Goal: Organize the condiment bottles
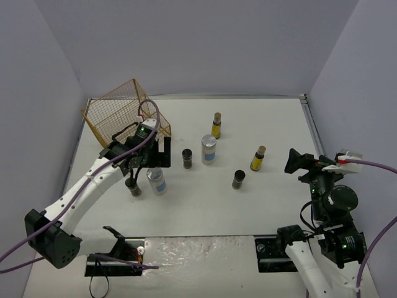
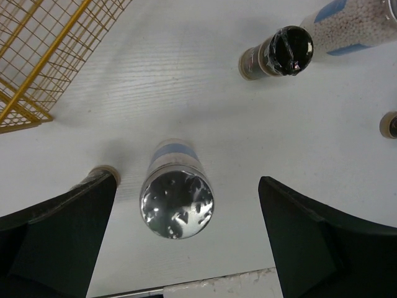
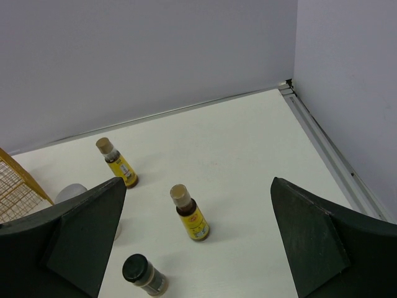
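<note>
Seven condiment bottles stand on the white table. A silver-lidded white bottle (image 2: 177, 202) stands upright below and between the fingers of my open left gripper (image 2: 187, 183), untouched. A dark black-capped jar (image 1: 133, 187) stands just left of it. Toward the middle are another dark jar (image 1: 187, 158), a second silver-lidded bottle (image 1: 209, 149) and a yellow tan-capped bottle (image 1: 216, 125). Further right stand a yellow bottle (image 3: 191, 214) and a dark jar (image 3: 144, 276). My right gripper (image 1: 296, 161) hangs open at the right, facing them from a distance, holding nothing.
A gold wire rack (image 1: 124, 112) stands tilted at the back left, just behind my left gripper (image 1: 155, 160). Grey walls enclose the table on three sides, and a metal rail (image 1: 313, 127) runs along the right edge.
</note>
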